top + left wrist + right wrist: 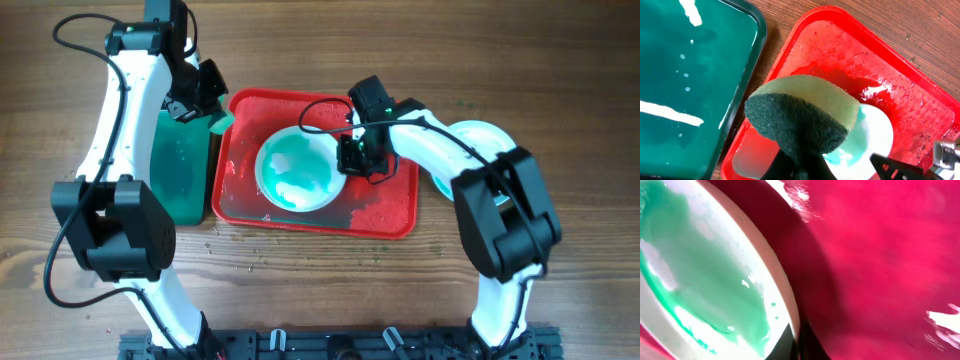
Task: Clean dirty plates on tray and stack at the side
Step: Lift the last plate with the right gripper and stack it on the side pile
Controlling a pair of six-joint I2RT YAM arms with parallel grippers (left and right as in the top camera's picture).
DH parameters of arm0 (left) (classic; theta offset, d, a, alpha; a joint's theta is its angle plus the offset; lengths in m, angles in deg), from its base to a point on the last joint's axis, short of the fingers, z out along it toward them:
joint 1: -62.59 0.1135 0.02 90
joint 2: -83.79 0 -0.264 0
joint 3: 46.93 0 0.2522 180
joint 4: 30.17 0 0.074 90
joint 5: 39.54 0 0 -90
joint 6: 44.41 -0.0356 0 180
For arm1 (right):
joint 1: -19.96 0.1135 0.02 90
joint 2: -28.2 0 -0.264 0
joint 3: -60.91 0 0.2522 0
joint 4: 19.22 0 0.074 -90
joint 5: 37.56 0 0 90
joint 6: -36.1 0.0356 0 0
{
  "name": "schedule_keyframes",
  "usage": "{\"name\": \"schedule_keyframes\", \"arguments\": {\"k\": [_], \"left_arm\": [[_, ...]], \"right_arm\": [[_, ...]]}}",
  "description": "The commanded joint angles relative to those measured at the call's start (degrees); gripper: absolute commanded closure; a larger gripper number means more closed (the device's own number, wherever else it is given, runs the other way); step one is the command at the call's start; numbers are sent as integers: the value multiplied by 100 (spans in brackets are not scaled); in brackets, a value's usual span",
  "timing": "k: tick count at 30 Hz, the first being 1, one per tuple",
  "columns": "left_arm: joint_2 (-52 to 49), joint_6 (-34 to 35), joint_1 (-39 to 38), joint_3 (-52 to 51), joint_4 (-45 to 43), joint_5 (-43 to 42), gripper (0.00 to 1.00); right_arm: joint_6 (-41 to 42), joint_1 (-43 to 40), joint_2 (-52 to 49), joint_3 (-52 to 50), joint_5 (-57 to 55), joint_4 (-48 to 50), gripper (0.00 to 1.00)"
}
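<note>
Currently pinching a plate (295,172) by its right rim with the right claw (351,158), closed down narrowly onto that edge. From the right wrist, showing the thin white rim caught between two dark fingertips (785,345). Sitting in the middle of the tray (385,212), directly left of that claw.

Showing a white face smeared with teal-green, thickest across the middle, broken by bare white patches.

Holding a sponge (224,122) in the left claw (215,114), clamped on it. Hovering over the tray's far left corner, apart from the plate.

Counting two plates for certain: the one in the tray, plus a second plate (482,130) on the table (560,280) to the right. Mostly hidden behind the right arm (440,150); possibly a stack, impossible to tell. Counting also one tray, one green tray (180,170) just off its left side, one sponge, two claws.
</note>
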Motion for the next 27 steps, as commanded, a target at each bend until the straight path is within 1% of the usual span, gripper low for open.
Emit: {"name": "schedule_keyframes", "arguments": {"k": [1, 2, 5, 8, 12, 16, 19, 21, 27], "left_arm": [[79, 96, -9, -66, -46, -9, 96], [74, 96, -42, -149, -138, -9, 96], [72, 118, -66, -236, -262, -11, 96], [72, 118, -72, -236, -289, -11, 96], [72, 116, -103, -236, -323, -11, 96], [72, 118, -103, -236, -326, -11, 96], [72, 118, -103, -236, -321, -11, 96], [72, 118, -103, -236, -323, -11, 96], [72, 116, -103, -236, -326, -9, 96]], "right_arm": [[-334, 50, 1062, -11, -1683, -323, 96], [-352, 157, 1443, -11, -2551, -485, 96], [-348, 658, 2109, -11, -4669, -741, 96], [-345, 1349, 2439, -11, -6542, -859, 96], [-350, 2273, 2463, -13, -8568, -931, 96], [-352, 2979, 2465, -13, -10131, -929, 96], [-490, 3244, 2465, -13, -10714, -909, 96], [-918, 3348, 2465, -13, -10712, -761, 96], [-931, 3390, 2465, -13, -10708, -588, 96]]}}
